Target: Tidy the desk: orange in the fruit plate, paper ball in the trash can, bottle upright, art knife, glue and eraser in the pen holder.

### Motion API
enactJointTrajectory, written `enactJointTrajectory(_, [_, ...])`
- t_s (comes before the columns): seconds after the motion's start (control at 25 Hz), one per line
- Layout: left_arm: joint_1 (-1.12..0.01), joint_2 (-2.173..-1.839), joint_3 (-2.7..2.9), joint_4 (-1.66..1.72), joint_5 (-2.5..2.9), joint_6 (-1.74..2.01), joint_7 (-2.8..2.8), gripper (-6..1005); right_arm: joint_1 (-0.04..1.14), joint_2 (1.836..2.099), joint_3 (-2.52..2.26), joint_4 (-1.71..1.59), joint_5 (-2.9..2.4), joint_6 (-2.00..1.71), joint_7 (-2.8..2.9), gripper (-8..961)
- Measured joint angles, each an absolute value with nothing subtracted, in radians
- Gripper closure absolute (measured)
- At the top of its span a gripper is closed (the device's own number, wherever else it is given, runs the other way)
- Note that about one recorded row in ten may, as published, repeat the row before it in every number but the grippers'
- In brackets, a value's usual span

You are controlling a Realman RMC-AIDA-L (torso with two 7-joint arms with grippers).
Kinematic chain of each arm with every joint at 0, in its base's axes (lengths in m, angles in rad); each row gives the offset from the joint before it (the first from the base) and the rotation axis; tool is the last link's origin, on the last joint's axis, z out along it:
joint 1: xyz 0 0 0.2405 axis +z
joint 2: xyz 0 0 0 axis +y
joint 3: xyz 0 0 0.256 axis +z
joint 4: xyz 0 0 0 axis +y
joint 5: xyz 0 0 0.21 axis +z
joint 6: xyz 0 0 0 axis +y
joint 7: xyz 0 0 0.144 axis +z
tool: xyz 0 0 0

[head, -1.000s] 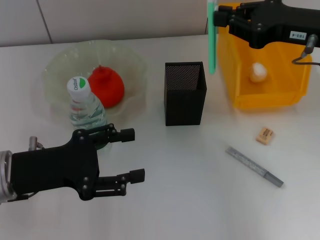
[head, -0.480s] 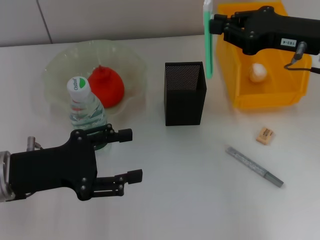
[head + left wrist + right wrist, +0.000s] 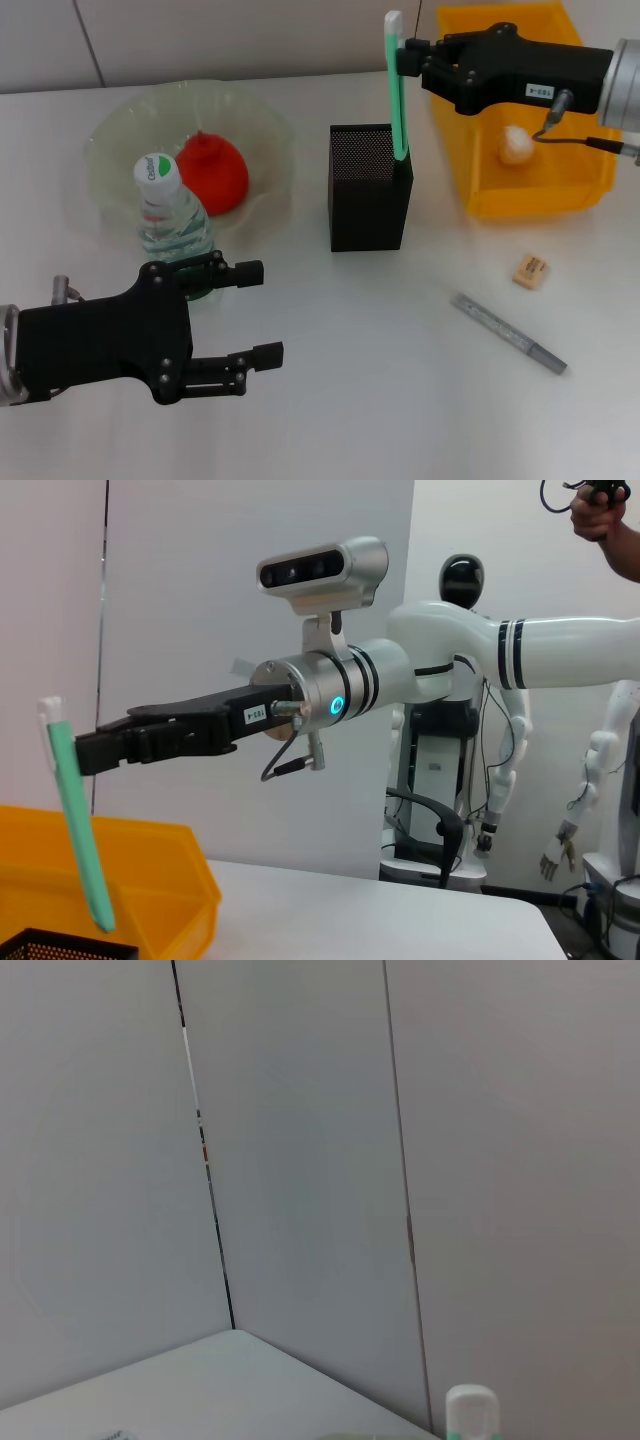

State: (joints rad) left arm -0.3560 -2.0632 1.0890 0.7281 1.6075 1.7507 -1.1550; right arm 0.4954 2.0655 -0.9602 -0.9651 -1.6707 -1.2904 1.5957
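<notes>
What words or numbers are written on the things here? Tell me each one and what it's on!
Bottle cap: green printing, too blurry to read.
White sticker on the right gripper, seen at and: small printing, too small to read.
Eraser: faint marks, unreadable.
Grey art knife, green glue stick, black pen holder: no writing visible.

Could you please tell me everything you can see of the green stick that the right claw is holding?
The green stick, probably the glue, is a slim, smooth, plastic-looking tube with a white cap on top. It hangs nearly upright, slightly tilted, pinched near its upper end by the right claw. Its lower tip sits at the right rear corner of the black mesh pen holder; in the left wrist view the tip appears just above the rim, so it does not look fully inserted. Nothing else touches it.
</notes>
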Motion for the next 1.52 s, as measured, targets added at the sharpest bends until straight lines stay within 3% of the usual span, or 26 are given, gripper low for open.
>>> enactJointTrajectory(1.28, [-0.349, -2.063, 1.089, 0.729, 1.608, 1.752, -1.154, 197, 0.543, 2.072, -0.973, -0.830, -1.724, -1.210, 1.555, 754])
enactJointTrajectory(1.52, [-0.348, -2.063, 1.089, 0.729, 1.608, 1.752, -1.154, 197, 0.548, 2.074, -0.974, -0.855, -1.754, -1.215, 1.599, 642])
